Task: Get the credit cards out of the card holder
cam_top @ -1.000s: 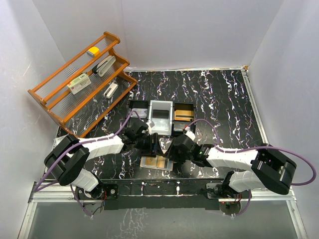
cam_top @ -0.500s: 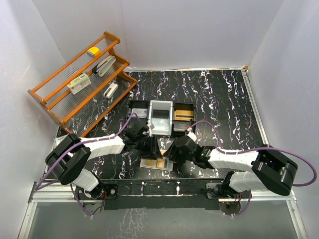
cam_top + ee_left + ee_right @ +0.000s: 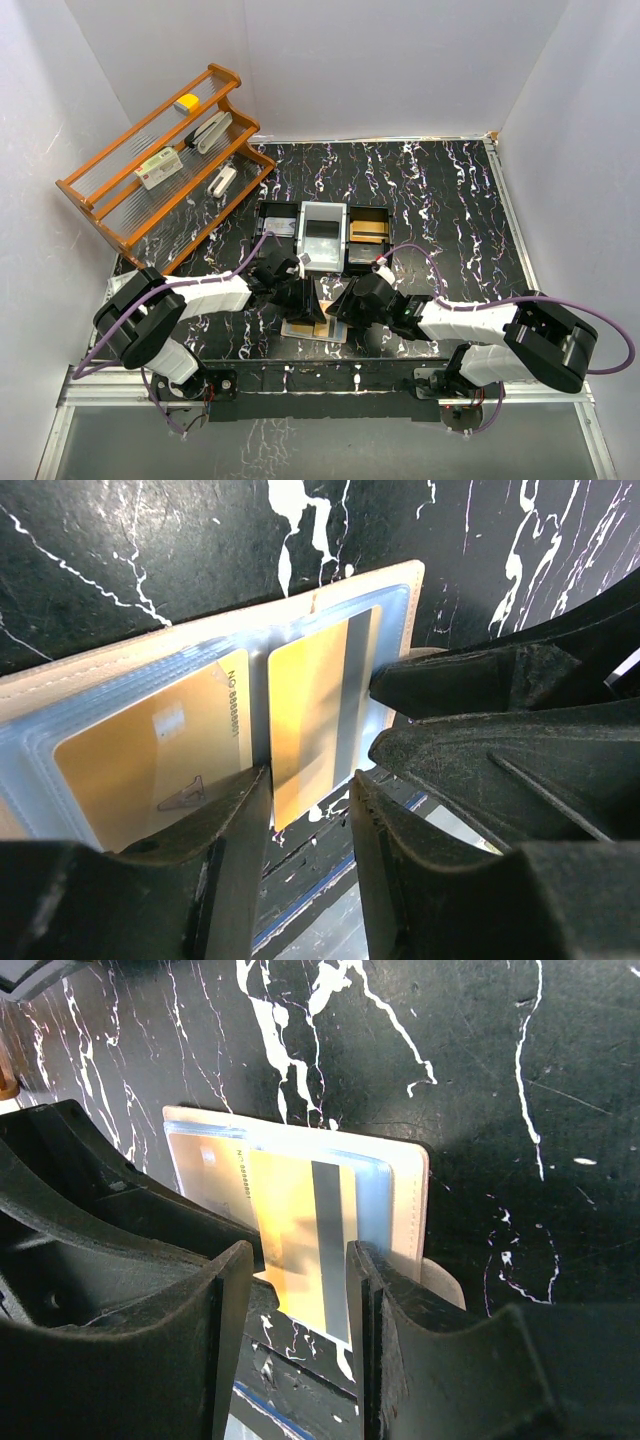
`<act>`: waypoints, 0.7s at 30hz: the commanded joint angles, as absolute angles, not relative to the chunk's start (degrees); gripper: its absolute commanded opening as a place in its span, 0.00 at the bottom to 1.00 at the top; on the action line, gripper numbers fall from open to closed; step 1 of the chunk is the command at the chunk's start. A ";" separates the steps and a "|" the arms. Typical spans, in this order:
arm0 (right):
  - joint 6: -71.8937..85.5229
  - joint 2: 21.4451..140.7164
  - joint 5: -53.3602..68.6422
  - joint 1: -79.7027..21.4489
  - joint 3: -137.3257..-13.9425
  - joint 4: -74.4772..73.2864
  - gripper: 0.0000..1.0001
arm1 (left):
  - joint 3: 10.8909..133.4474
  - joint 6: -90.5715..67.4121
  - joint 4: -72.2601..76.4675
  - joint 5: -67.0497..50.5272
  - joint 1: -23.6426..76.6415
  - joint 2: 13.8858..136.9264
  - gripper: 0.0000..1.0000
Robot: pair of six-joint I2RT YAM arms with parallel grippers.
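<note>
The card holder (image 3: 408, 1210) is laid open on the bench (image 3: 450, 200) by its near edge, an orange credit card (image 3: 310, 700) (dark-striped) protruding. This card is framed by the left claw (image 3: 310, 778) and the right claw (image 3: 300, 1250); whether either is clenched cannot be told.

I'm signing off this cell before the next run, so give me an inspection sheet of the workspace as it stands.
Surface: black, white-veined table.
Job's things: card holder lies open near the front edge. Two orange credit cards show in its clear sleeves, and the striped card sticks partly out.
Clutter: three-compartment tray behind the holder. Wooden rack at left carries a white labelled box and a yellow item.
Grippers: left end effector has its fingers flanking the striped card. Right end effector has its tips at the holder's edge. Grip unclear for both.
Cables: a purple cable loops along each arm.
Surroundings: white walls.
</note>
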State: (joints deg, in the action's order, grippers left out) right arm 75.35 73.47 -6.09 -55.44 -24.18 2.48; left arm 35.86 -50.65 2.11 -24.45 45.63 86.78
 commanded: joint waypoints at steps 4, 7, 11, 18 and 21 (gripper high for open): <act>74.93 75.84 -6.83 -55.72 -21.88 -4.12 0.42 | 34.79 -50.69 -0.71 -22.79 45.87 85.88 0.32; 74.86 76.02 -6.79 -55.70 -22.04 -4.38 0.42 | 34.54 -50.71 0.27 -22.76 45.88 85.02 0.27; 74.93 76.33 -6.78 -55.72 -22.16 -4.57 0.42 | 34.16 -50.72 0.27 -21.43 45.88 83.29 0.23; 74.88 77.12 -6.78 -55.69 -22.85 -5.18 0.42 | 33.92 -50.64 1.20 -21.32 45.88 82.30 0.13; 74.88 77.26 -6.85 -55.71 -23.01 -5.27 0.42 | 34.03 -50.54 1.45 -21.77 45.88 82.84 0.09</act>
